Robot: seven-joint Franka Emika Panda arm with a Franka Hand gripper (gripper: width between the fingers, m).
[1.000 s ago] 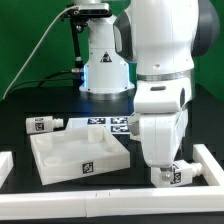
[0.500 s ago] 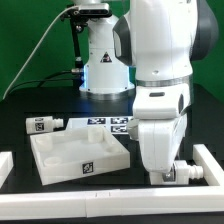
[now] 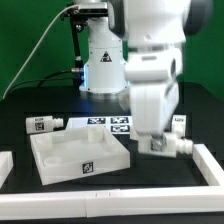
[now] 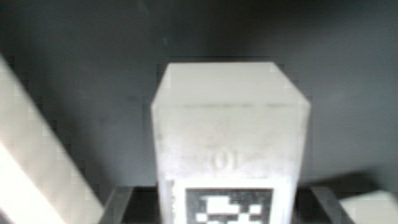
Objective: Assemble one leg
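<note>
the arm (image 3: 150, 60) stands tall over the right half of the exterior view. its end effector (image 3: 158, 143) is pinching the leg (image 3: 176, 146), a small white oblong block. the leg lies roughly level in the grip and hangs clear of the dark tabletop (image 3: 140, 178). one end, with a black-and-white tag, sits under the hand, and the other end sticks out toward the exterior view's right. it hangs near the right side of the scene, just inside the white rail (image 3: 213, 165) that borders that side.

from the wrist view the leg (image 4: 228, 120) fills the middle of the picture, its long plain face running away from the camera. the tag end is tucked between the dark fingers (image 4: 137, 205), which press against its two sides.

a second block (image 3: 178, 122) of the same kind sits farther back, just behind the held leg. a third block (image 3: 42, 124) lies on the tabletop well off to the exterior view's left. the big white tray (image 3: 48, 152) rests near the middle-left, apart from the leg, with a tag on its front outer wall. the marker board (image 3: 106, 122) lies flat behind the tray, at the foot of the arm's base.
</note>
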